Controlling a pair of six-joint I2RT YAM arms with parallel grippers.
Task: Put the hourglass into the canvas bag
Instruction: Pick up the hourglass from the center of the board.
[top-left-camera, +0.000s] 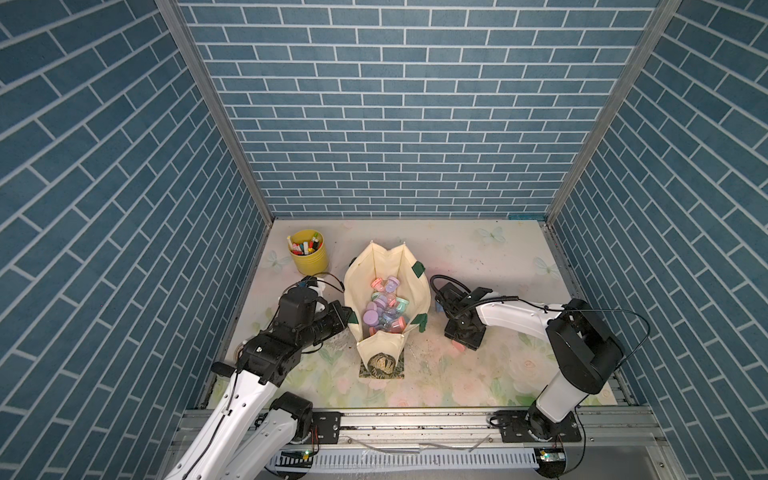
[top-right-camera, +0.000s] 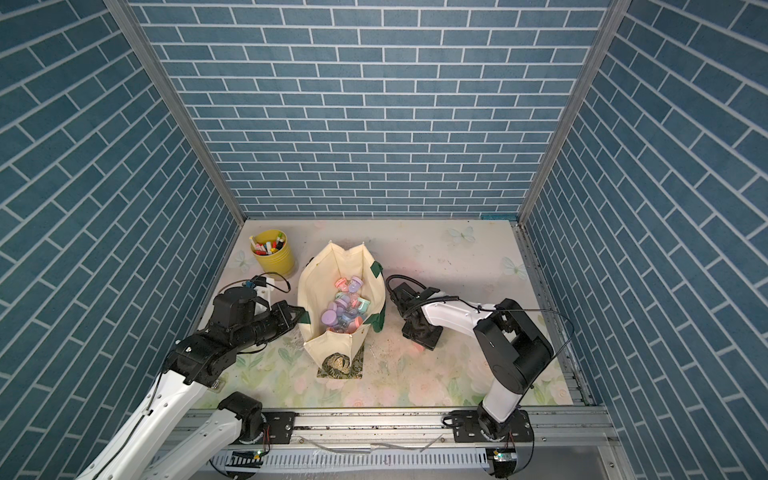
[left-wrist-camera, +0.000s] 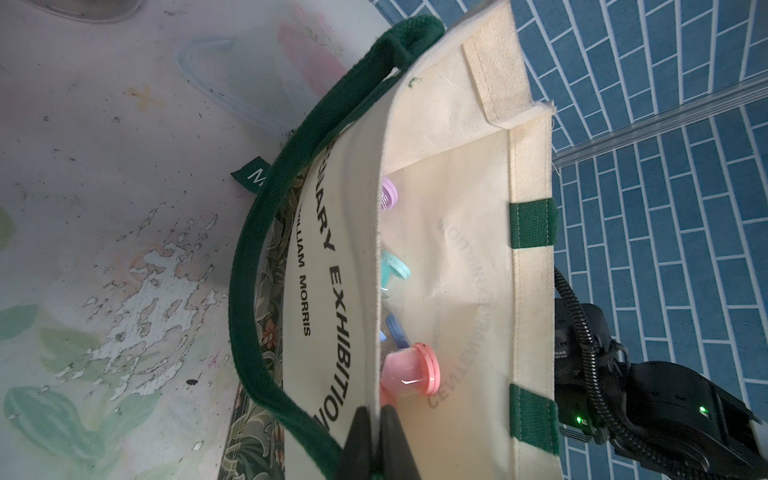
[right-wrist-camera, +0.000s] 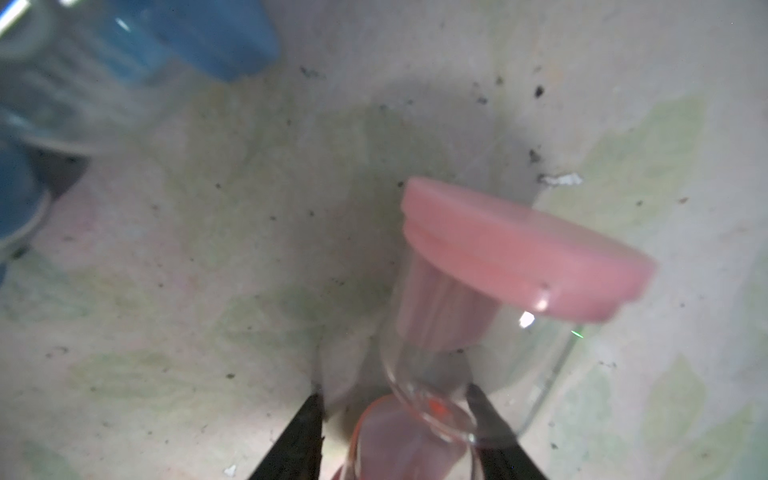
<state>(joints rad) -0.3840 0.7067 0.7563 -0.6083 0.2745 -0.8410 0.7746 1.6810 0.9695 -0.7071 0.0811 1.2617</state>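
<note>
The left pincer (left-wrist-camera: 376, 411) is pressed together on the rim of the canvas bag (left-wrist-camera: 457, 249), which is printed "EXHIBITION" and "WILLIAM MORRIS". Right of the bag, on the bench (top-left-camera: 478, 374), is the hourglass (right-wrist-camera: 519, 257), clear glass with pink caps and pink sand. The right pincer (right-wrist-camera: 395, 395) is spread astride its waist.

The canvas bag (top-left-camera: 362, 291) stands in the middle of the table (top-left-camera: 490, 257) with a heap of hourglasses (top-left-camera: 384, 309) inside, the pen cup (top-left-camera: 309, 259) behind it to the left. Right of the bag, apart from it, one hourglass (right-wrist-camera: 511, 253) lies on the table under the right gripper (right-wrist-camera: 395, 399), with another hourglass (right-wrist-camera: 137, 54) near; the left gripper (left-wrist-camera: 376, 419) is at the bag's left wall.
</note>
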